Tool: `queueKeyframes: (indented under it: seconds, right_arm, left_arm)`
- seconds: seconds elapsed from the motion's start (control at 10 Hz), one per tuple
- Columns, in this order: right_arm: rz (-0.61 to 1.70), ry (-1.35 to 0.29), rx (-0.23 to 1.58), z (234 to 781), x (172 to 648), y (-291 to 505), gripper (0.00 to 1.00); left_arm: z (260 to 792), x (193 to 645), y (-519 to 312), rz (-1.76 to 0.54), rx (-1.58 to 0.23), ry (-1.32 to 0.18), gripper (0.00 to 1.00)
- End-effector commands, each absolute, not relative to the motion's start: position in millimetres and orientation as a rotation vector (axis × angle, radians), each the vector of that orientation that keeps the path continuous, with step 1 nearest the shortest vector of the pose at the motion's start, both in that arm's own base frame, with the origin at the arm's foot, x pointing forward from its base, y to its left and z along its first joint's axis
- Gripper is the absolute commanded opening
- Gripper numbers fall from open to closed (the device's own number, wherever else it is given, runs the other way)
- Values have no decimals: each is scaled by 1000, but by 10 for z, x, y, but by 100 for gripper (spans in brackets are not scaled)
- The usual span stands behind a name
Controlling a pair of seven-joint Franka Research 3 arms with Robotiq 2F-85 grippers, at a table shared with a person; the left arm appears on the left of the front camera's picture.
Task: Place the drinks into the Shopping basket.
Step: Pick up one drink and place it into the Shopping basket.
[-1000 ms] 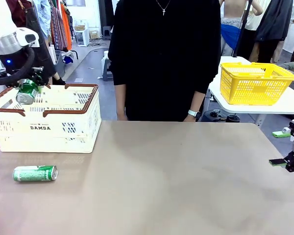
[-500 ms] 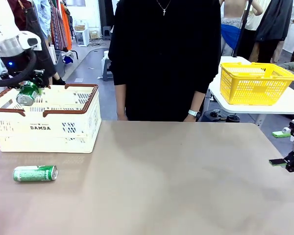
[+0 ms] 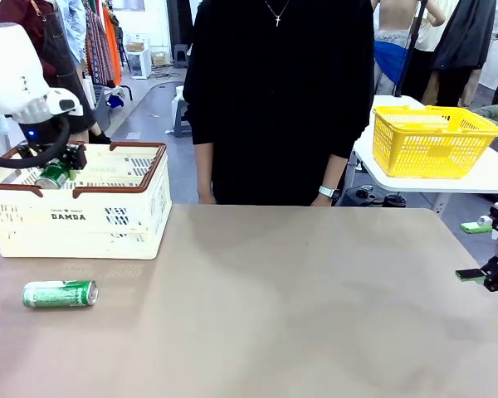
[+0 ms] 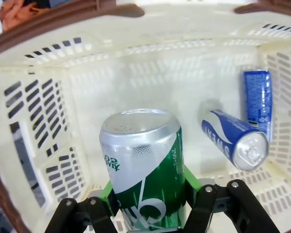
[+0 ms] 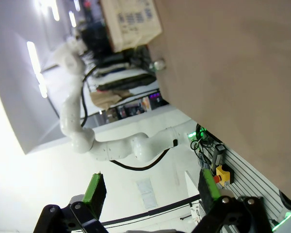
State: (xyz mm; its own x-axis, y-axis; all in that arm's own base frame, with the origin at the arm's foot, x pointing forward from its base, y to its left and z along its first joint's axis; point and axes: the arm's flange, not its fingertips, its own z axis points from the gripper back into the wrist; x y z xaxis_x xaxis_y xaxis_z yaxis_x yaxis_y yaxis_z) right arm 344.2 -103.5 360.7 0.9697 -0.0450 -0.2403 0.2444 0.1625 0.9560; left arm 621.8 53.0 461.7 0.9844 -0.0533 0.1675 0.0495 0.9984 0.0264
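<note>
Lower now than a moment ago, the left end effector (image 3: 56,172) has carried its green can (image 3: 53,175) down past the brown rim into the Shopping basket (image 3: 108,217), clenched on the can's lower body between the green pads. From the wrist, two blue cans (image 4: 235,141) already lie on the basket floor, off to one side of the held one. Another green can (image 3: 60,293) lies on its side on the worktop (image 3: 299,307), just in front of the basket. It looks light, stiff but thin-walled and smooth, so it may roll or dent; I'd take it across the middle of its body. Over at the worktop's edge, the right end effector (image 3: 483,249) hangs released, holding nothing.
</note>
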Motion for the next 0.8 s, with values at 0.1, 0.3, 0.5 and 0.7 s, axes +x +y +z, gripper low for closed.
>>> queueKeyframes:
  seconds: [0.1,0.3,0.5,0.7]
  right_arm:
    - [-224,183,1375,3642,3408,-1027,100]
    - [-224,183,1375,3642,3408,-1027,100]
    - [-224,183,1375,3642,3408,-1027,100]
    - [-224,183,1375,3642,3408,-1027,100]
  left_arm:
    - [4429,6212,580,-31,12,-117,0]
    - [4302,6257,565,-6,19,-106,0]
    - [4232,6335,530,1,19,-101,0]
    - [4220,6378,514,-4,7,-89,76]
